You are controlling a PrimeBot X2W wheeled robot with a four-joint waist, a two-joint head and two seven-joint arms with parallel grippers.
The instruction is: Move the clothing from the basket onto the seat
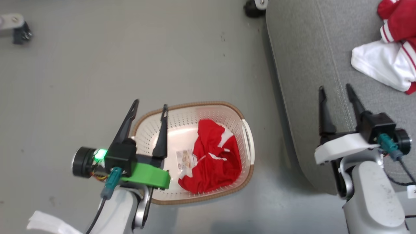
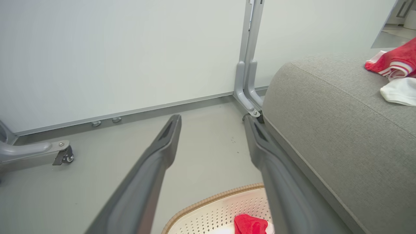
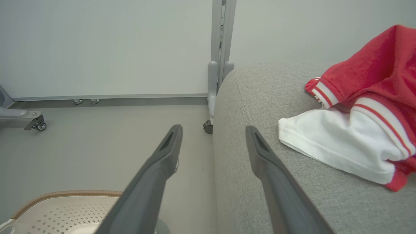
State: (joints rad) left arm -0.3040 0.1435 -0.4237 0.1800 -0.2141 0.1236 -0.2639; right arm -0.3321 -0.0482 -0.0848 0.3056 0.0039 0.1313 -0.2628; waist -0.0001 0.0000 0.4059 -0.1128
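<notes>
The cream basket (image 1: 247,130) with a brown rim stands on the floor, and a crumpled red garment with white stripes (image 1: 213,156) lies in its right half. A label (image 1: 186,159) shows on its bottom. My left gripper (image 1: 150,103) hangs open over the basket's left part, holding nothing. The grey seat (image 1: 305,65) fills the right side. More red and white clothing (image 1: 390,55) lies on it at the far right. My right gripper (image 1: 335,87) stands open and empty over the seat's left edge, left of that clothing (image 3: 354,130).
A grey metal post with a foot (image 2: 247,84) stands at the wall beside the seat's corner. A caster leg (image 2: 61,154) sits on the floor at the left. A black caster (image 1: 253,8) is by the seat's far corner. White paper (image 1: 48,222) lies bottom left.
</notes>
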